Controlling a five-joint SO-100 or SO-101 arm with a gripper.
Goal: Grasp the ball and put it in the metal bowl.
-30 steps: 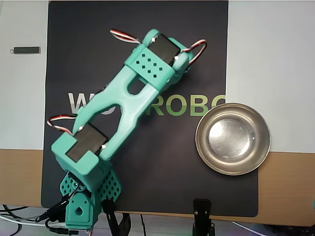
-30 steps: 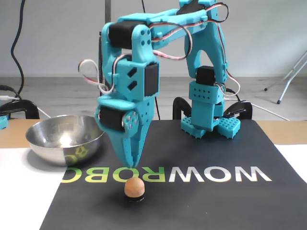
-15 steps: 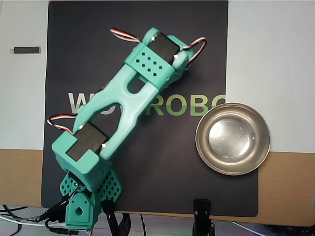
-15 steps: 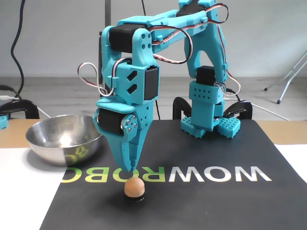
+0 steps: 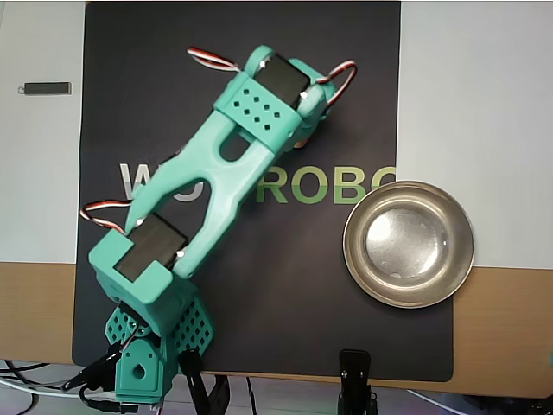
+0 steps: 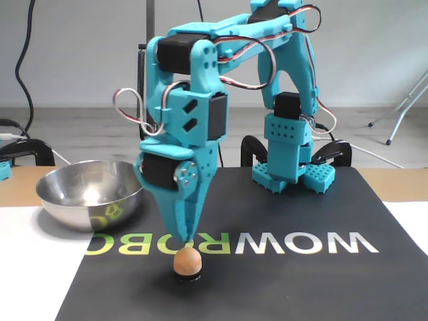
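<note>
In the fixed view the claw (image 6: 186, 249) points straight down, its tips just above the ball (image 6: 186, 261), perhaps touching its top. The jaws look drawn close together in a narrow wedge and hold nothing. The ball sits on a small dark base on the black mat (image 6: 281, 281), near the mat's front edge in this view. In the overhead view the arm covers all but a sliver of it.

To do the grasp well, the jaws most likely need to spread first, since in this narrow state they would press on the ball's top and could push it off its base. Then the claw should drop until the fingers straddle the ball's middle, and close slowly (a smooth sphere slips out easily if pinched above its widest part).

The metal bowl (image 6: 90, 194) stands at the mat's left edge in the fixed view, partly off the mat and on the bench. The mat between ball and bowl is clear, so a lift above the rim and a short sideways swing should meet nothing.
</note>
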